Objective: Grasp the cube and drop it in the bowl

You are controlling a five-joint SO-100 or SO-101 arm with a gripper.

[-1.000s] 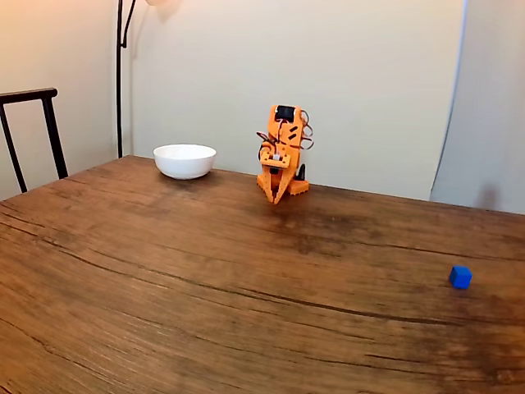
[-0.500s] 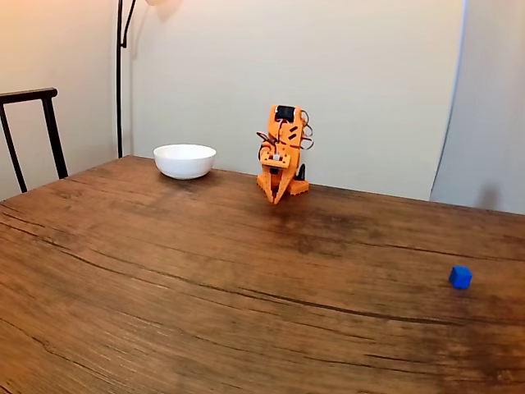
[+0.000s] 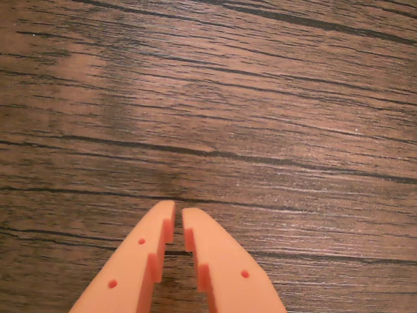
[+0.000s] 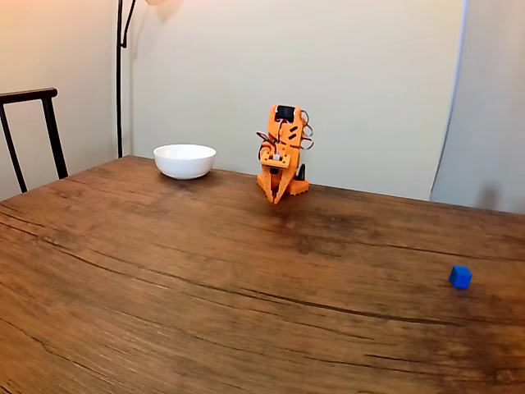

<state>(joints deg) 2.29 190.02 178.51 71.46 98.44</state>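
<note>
Here we see the task at its very start: the small orange plastic arm sits folded at the far edge of the brown wooden table, its two-finger gripper pointing down just above the wood. In the wrist view the gripper has its fingertips almost together, a thin slit between them, and it holds nothing.

The tiny bright-blue cube lies on the table well apart from the arm, near the right edge of the fixed view. The round glossy white bowl stands to the left of the arm, near the back edge.

We judge that the next move calls for unfolding, reaching toward the cube, and spreading the fingers before descending.

The wrist view shows the finger gap and wood grain closely; the fixed view gives the layout of cube, bowl and arm, plus a dark chair at left.
</note>
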